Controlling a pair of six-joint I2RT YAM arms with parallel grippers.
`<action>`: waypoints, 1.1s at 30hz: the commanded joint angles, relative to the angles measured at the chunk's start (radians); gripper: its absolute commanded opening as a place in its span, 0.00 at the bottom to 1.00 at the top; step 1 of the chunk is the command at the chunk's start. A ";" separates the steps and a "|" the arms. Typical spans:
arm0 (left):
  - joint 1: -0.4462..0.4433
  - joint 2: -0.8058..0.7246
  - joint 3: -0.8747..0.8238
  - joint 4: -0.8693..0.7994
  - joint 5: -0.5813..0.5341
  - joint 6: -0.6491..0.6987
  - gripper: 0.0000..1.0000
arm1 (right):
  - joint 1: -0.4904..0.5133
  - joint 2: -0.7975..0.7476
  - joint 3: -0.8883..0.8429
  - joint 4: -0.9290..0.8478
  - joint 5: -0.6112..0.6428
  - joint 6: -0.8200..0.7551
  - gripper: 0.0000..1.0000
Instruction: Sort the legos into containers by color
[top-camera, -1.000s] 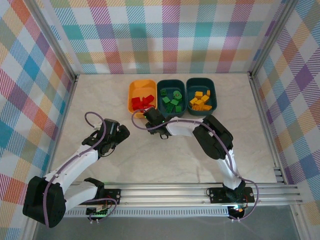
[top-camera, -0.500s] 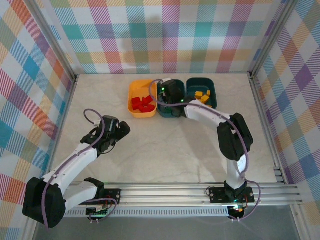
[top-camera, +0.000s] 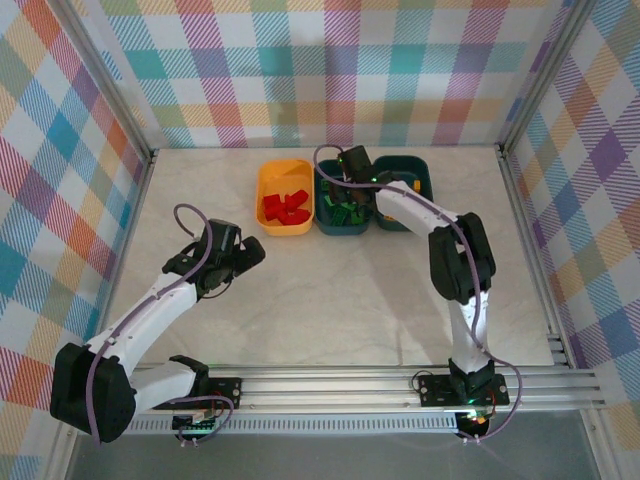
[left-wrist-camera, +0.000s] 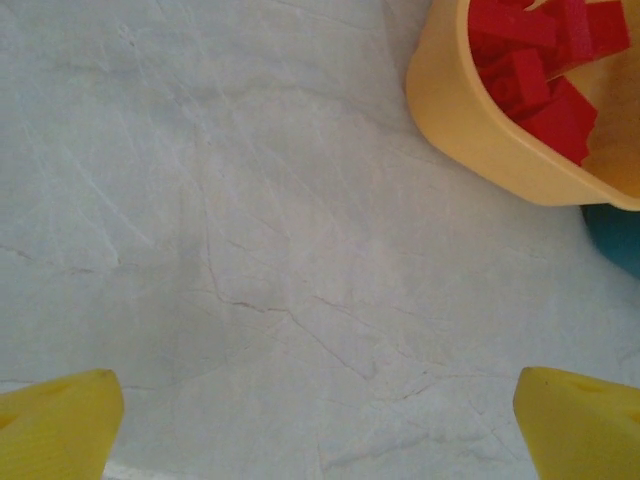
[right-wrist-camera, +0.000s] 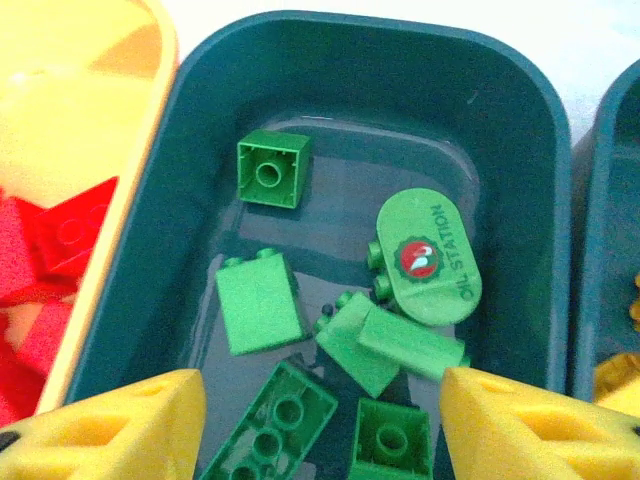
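Right wrist: long green lego (right-wrist-camera: 283, 418) slants lower-left to upper-right.

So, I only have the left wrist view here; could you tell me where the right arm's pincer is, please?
Observer: The right pincer hangs over the middle teal tub, next to the yellow-orange tub you can see.
Operator: Thank you. What is inside that teal tub?
Observer: Green bricks, among them a rounded piece with a printed red badge.
Operator: Is the pincer gripping any of them?
Observer: No, its fingers stand apart with nothing between them.
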 joint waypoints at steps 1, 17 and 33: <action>0.009 -0.034 0.037 -0.027 -0.010 0.025 1.00 | 0.010 -0.173 -0.077 0.032 -0.025 0.030 0.64; -0.096 -0.261 0.006 0.272 -0.253 0.116 1.00 | 0.152 -0.981 -0.812 0.436 0.027 -0.067 1.00; -0.016 -0.324 -0.419 0.988 -0.386 0.793 1.00 | -0.097 -0.938 -1.195 0.949 0.004 -0.309 1.00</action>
